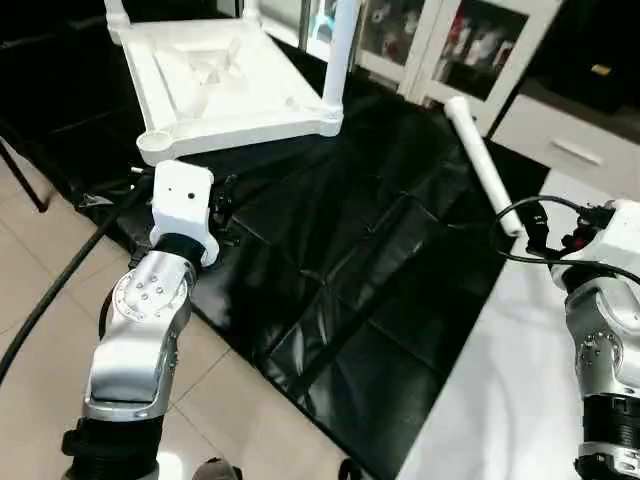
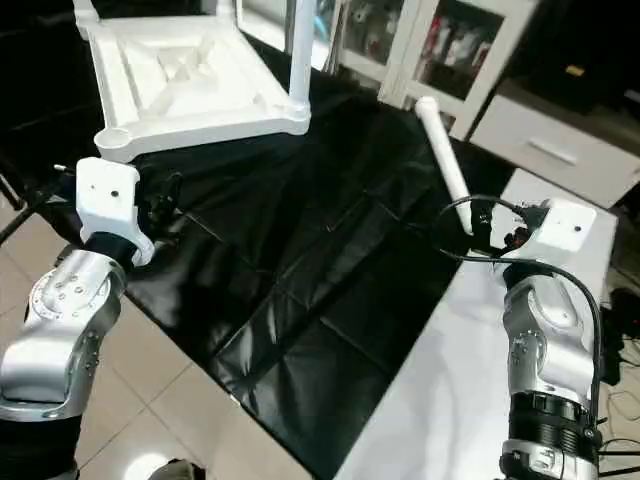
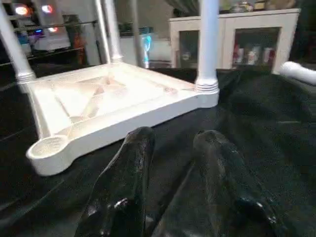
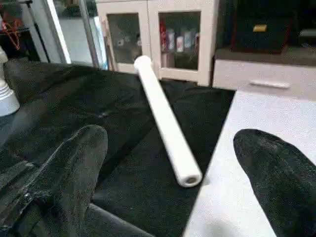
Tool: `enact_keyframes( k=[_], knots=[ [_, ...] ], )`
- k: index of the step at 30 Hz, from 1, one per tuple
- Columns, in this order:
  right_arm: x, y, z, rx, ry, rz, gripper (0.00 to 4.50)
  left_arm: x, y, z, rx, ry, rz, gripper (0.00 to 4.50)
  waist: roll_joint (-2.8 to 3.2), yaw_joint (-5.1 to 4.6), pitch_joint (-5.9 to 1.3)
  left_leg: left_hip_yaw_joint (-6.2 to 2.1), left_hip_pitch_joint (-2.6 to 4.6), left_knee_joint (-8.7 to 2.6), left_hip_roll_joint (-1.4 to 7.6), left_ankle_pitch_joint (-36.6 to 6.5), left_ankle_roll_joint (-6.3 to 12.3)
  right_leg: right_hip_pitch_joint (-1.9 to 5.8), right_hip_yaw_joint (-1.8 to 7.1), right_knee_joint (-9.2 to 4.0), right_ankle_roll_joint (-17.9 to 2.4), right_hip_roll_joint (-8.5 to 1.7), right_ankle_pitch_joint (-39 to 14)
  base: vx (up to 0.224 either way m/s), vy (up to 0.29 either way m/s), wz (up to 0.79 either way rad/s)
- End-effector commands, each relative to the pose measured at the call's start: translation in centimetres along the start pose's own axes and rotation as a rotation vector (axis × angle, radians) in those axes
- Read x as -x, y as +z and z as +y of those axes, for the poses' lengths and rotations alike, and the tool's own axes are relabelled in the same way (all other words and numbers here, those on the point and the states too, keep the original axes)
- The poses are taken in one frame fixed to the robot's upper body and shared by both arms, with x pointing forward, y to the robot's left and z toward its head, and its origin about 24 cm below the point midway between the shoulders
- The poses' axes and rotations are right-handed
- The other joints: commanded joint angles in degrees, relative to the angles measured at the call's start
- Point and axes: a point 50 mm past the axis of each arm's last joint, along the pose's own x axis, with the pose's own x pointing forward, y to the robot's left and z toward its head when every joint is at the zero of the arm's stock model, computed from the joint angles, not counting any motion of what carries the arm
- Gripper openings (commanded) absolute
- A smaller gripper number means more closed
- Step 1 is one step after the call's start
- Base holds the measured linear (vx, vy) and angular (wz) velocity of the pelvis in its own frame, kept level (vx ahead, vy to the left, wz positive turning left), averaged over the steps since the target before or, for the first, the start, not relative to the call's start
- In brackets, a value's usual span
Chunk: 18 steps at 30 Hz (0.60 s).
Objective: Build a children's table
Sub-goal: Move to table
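**A:** What could go wrong for you from here?

**B:** The loose leg (image 4: 165,121) lies on the black sheet (image 1: 330,270), its near end at the edge of the white worktop (image 1: 510,400). Your right gripper (image 4: 170,197) has its fingers spread wide and empty, the leg's near end between them but untouched. It is a smooth round tube, so I'd judge that if you close off-centre it rolls away or pivots off the sheet. Grab it right at the end and the far end will likely sag as you lift.

**A:** And on the other side?

**B:** Your left gripper (image 3: 170,182) has its fingers partly open, holding nothing, near the upturned tabletop (image 1: 225,85) and facing its empty corner socket (image 3: 47,148). Bump that corner and the whole thing may slide or tip with its legs.

**A:** Give me the count.

**B:** One tabletop, underside up. Three legs standing in sockets; the nearest is this fitted leg (image 3: 207,44). One leg loose. One socket empty. Two grippers, both empty.
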Motion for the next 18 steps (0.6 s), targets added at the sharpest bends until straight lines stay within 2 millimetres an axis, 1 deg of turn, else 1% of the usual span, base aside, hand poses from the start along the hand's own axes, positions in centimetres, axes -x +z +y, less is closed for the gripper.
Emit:
enact_keyframes(
  k=[1, 2, 3, 4, 5, 6, 7, 8, 9, 10, 11, 12, 13, 14, 15, 16, 17, 18],
  knots=[
    [-0.6, 0.3, -0.9, -0.019, 0.009, 0.004, 4.44, 0.4, 0.4, -1.0, 0.017, -0.110, -0.015, 1.72, 0.59, 0.41, -3.94, 1.28, 0.80, -3.55, -0.47, -0.98, 4.52, 3.66, 0.16, -1.59, -11.22, 0.09, 4.32, 0.000, 0.000, 0.00],
    [-1.2, 0.1, -0.9, -0.028, 0.040, 0.020, 4.44, 0.8, 0.3, -1.5, 0.021, -0.180, -0.003, 1.72, 0.75, 0.29, -3.52, 1.46, 0.74, -3.59, -0.55, -0.70, 5.07, 3.60, 0.13, -1.59, -12.45, 0.18, 5.48, 0.000, 0.000, 0.00],
    [-1.4, 0.0, -0.8, -0.030, 0.054, 0.025, 4.44, 1.1, 0.2, -1.6, 0.022, -0.205, 0.003, 1.72, 0.81, 0.42, -3.10, 1.57, 0.76, -3.76, -0.47, -2.87, 5.36, 3.59, 0.13, -1.83, -13.25, 0.01, 3.17, 0.000, 0.000, 0.00],
    [-1.7, 0.0, -0.7, -0.029, 0.068, 0.020, 4.44, 1.3, 0.2, -1.7, 0.024, -0.231, 0.011, 1.72, 0.77, 0.50, -2.93, 1.75, 0.91, -3.77, -0.38, -3.92, 5.60, 3.44, 0.26, -2.10, -13.32, -0.01, 2.02, 0.000, 0.000, 0.00],
    [-2.0, 0.1, -0.7, -0.024, 0.075, 0.015, 4.44, 1.5, 0.2, -1.9, 0.023, -0.261, 0.012, 1.72, 1.26, 0.75, -2.51, 1.71, 0.89, -3.95, -0.22, -5.15, 5.87, 3.31, 0.27, -2.11, -13.85, -0.33, 0.32, 0.000, 0.000, 0.00],
    [-2.4, 0.3, -0.8, -0.026, 0.079, 0.002, 4.44, 1.8, 0.3, -2.1, 0.030, -0.302, 0.015, 1.72, 1.24, 0.86, -2.16, 1.87, 0.98, -4.13, -0.11, -7.16, 5.64, 3.19, 0.28, -2.58, -13.71, -0.35, -2.96, 0.000, 0.000, 0.00],
    [-2.8, 0.6, -0.9, -0.027, 0.076, -0.009, 4.44, 2.0, 0.4, -2.3, 0.036, -0.340, 0.015, 1.72, 1.25, 0.93, -2.15, 1.87, 1.12, -4.09, -0.02, -7.96, 5.43, 3.13, 0.28, -2.48, -13.97, -0.43, -4.08, 0.000, 0.000, 0.00],
    [-3.2, 0.8, -1.1, -0.008, 0.057, -0.015, 4.44, 2.6, 0.7, -2.5, 0.040, -0.408, 0.009, 1.72, 1.63, 1.29, -1.48, 1.85, 1.03, -4.40, -0.04, -9.57, 4.98, 2.95, 0.27, -2.85, -13.87, -0.51, -7.15, 0.000, 0.000, 0.00],
    [-3.3, 0.8, -1.1, -0.007, 0.057, -0.016, 4.44, 2.7, 0.7, -2.5, 0.040, -0.411, 0.009, 1.72, 1.62, 1.29, -1.35, 1.97, 1.25, -4.36, 0.10, -10.53, 4.64, 2.70, 0.30, -3.00, -14.00, -0.63, -8.56, 0.000, 0.000, 0.00],
    [-3.8, 0.9, -1.4, 0.013, 0.050, -0.008, 4.44, 3.2, 0.8, -2.7, 0.046, -0.483, 0.022, 1.72, 1.44, 1.51, -0.87, 2.01, 1.03, -4.55, 0.03, -11.08, 4.29, 2.86, 0.26, -3.13, -13.68, -0.74, -10.63, 0.000, 0.000, 0.00],
    [-3.8, 0.9, -1.4, 0.013, 0.050, -0.008, 4.44, 3.2, 0.8, -2.7, 0.046, -0.483, 0.022, 1.72, 1.54, 1.60, -0.64, 2.13, 1.21, -4.60, -0.01, -11.27, 4.15, 2.63, 0.28, -3.20, -13.78, -0.65, -11.91, 0.000, 0.000, 0.00],
    [-4.0, 1.0, -1.4, 0.030, 0.051, -0.003, 4.44, 3.5, 1.0, -2.7, 0.048, -0.511, 0.023, 1.72, 1.77, 1.81, -0.36, 2.17, 1.16, -4.59, 0.02, -11.16, 4.22, 2.55, 0.33, -3.21, -13.66, -0.70, -11.90, 0.000, 0.000, 0.00],
    [-4.3, 1.1, -1.4, 0.040, 0.056, 0.004, 4.44, 3.7, 1.2, -2.5, 0.053, -0.527, 0.024, 1.72, 2.21, 2.07, 0.05, 2.07, 0.99, -4.72, 0.01, -10.51, 4.20, 2.55, 0.33, -3.17, -13.68, -0.73, -11.51, 0.000, 0.000, 0.00],
    [-4.6, 1.3, -1.4, 0.056, 0.051, 0.012, 4.44, 4.1, 1.4, -2.2, 0.051, -0.547, 0.022, 1.72, 2.47, 2.26, 0.65, 1.98, 0.88, -4.87, 0.02, -10.53, 4.08, 2.39, 0.27, -3.18, -13.96, -0.74, -11.42, 0.000, 0.000, 0.00],
    [-4.8, 1.4, -1.4, 0.066, 0.049, 0.017, 4.44, 4.4, 1.6, -2.0, 0.049, -0.561, 0.021, 1.72, 2.41, 2.22, 0.74, 2.03, 0.95, -4.83, 0.00, -10.94, 3.98, 2.36, 0.28, -3.21, -14.20, -0.71, -11.83, 0.000, 0.000, 0.00],
    [-5.1, 1.6, -1.5, 0.085, 0.037, 0.028, 4.44, 4.7, 1.9, -1.6, 0.035, -0.561, 0.028, 1.72, 2.41, 2.36, 0.96, 1.95, 0.85, -4.71, -0.07, -9.73, 4.05, 2.65, 0.25, -2.88, -14.97, -0.91, -10.89, 0.000, 0.000, 0.00],
    [-5.1, 1.6, -1.5, 0.085, 0.037, 0.028, 4.44, 4.7, 1.9, -1.6, 0.035, -0.561, 0.028, 1.72, 2.43, 2.39, 1.05, 2.05, 0.92, -4.56, -0.08, -8.74, 4.44, 2.59, 0.32, -2.85, -15.26, -0.81, -9.63, 0.000, 0.000, 0.00],
    [-5.2, 1.7, -1.6, 0.088, 0.031, 0.032, 4.44, 4.8, 2.0, -1.4, 0.034, -0.559, 0.030, 1.72, 2.46, 2.51, 1.44, 2.09, 0.78, -4.56, -0.11, -7.79, 4.83, 2.54, 0.36, -2.84, -15.44, -0.75, -8.67, 0.000, 0.000, 0.00]
  ],
)
